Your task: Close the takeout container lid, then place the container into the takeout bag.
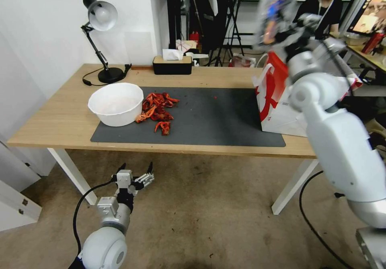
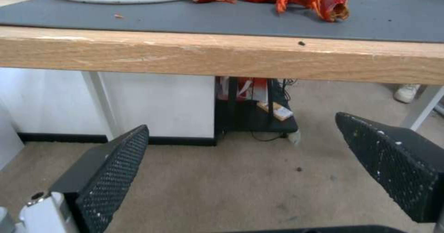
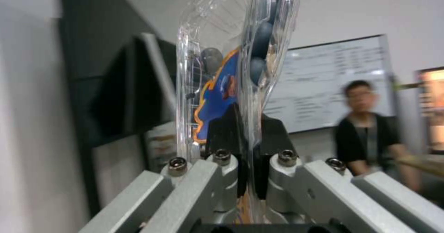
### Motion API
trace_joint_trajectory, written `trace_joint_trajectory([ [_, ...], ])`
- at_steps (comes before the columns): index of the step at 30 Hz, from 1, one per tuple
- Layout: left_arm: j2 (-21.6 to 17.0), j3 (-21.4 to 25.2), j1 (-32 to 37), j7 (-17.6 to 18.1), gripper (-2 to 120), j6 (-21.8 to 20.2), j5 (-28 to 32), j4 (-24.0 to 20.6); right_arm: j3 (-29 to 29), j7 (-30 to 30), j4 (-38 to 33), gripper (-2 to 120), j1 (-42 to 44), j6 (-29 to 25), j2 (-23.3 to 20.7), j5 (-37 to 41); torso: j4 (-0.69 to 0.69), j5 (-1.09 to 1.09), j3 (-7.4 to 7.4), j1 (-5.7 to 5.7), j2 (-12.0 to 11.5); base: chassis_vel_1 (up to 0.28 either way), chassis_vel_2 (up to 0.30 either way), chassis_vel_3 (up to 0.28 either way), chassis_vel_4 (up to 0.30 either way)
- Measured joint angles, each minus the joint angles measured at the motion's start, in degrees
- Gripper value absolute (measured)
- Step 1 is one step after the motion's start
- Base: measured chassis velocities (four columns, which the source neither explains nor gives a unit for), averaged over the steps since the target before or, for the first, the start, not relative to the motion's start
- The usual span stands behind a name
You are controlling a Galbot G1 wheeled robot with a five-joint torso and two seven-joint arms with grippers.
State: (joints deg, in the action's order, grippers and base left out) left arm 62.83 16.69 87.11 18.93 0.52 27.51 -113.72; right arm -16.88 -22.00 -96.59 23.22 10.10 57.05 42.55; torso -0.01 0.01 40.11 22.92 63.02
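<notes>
Arm shells: smooth white-grey rounded casings, with silver metal at the wrists.
Left gripper [image 1: 136,168]: pale metal body, black pointed fingers [image 2: 111,177] faced with dimpled pads flecked white.
Left cable: black, looped beside the forearm.
Right gripper [image 3: 247,146]: grey metal linkage bars, four hex-socket screws, black fingers [image 3: 222,135].

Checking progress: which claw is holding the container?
The right claw, raised above the bag, shut on the container. The left claw is open, low before the table.
</notes>
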Motion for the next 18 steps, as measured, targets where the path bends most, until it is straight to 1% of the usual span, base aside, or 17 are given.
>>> trace_joint_trajectory([
  [4,0.07,-0.1,-0.33,0.06,100,0.0,0.01,0.12,-1.61,-2.2,0.97,0,0.21,1.51,-1.39,-0.66,0.0,0.0,0.0,0.0,0.0,0.0,0.0,0.0,0.0],
  [6,-0.01,-0.19,-0.61,0.15,100,-0.01,0.02,0.21,-2.76,-3.83,1.05,0,1.87,2.82,-2.22,-1.05,0.0,0.01,0.0,0.0,0.0,0.0,0.0,0.0,0.0],
  [8,-0.09,-0.26,-0.68,0.16,100,-0.09,0.11,0.21,-3.15,-4.52,0.89,0,2.65,3.33,-2.36,-1.03,-0.01,0.02,0.0,0.0,0.0,0.0,0.0,0.0,0.0],
  [11,-0.27,-0.47,-0.75,0.19,100,-0.48,0.54,0.2,-4.16,-5.14,0.24,0,4.03,4.35,-2.4,-0.24,0.0,-0.01,0.0,0.0,0.0,0.0,0.0,0.0,0.0],
  [14,-0.26,-0.74,-0.96,0.26,100,-0.63,0.69,0.19,-4.82,-5.89,-0.39,0,4.97,5.71,-2.22,1.7,0.01,-0.01,0.0,0.0,-0.01,0.0,0.0,0.0,0.0],
  [15,-0.18,-0.88,-1.12,0.39,100,-0.75,0.76,0.2,-5.25,-6.58,-0.76,0,5.59,6.61,-2.06,4.15,0.01,-0.01,0.0,0.0,-0.01,0.0,0.0,0.0,0.0],
  [16,-0.16,-0.93,-1.17,0.42,100,-0.77,0.76,0.2,-5.43,-6.74,-0.85,1,5.76,6.88,-1.99,5.02,0.01,-0.01,0.0,0.0,-0.01,0.0,0.0,0.0,0.0],
  [17,-0.16,-0.99,-1.31,0.45,100,-0.82,0.8,0.26,-6.03,-7.14,-1.02,5,6.36,7.71,-1.76,7.41,0.01,-0.01,0.0,0.0,-0.01,0.0,0.0,0.0,0.0],
  [18,-0.16,-0.99,-1.31,0.45,100,-0.82,0.8,0.26,-6.03,-7.14,-1.02,5,6.36,7.71,-1.76,7.41,0.01,-0.01,0.0,0.0,-0.01,0.0,0.0,0.0,0.0],
])
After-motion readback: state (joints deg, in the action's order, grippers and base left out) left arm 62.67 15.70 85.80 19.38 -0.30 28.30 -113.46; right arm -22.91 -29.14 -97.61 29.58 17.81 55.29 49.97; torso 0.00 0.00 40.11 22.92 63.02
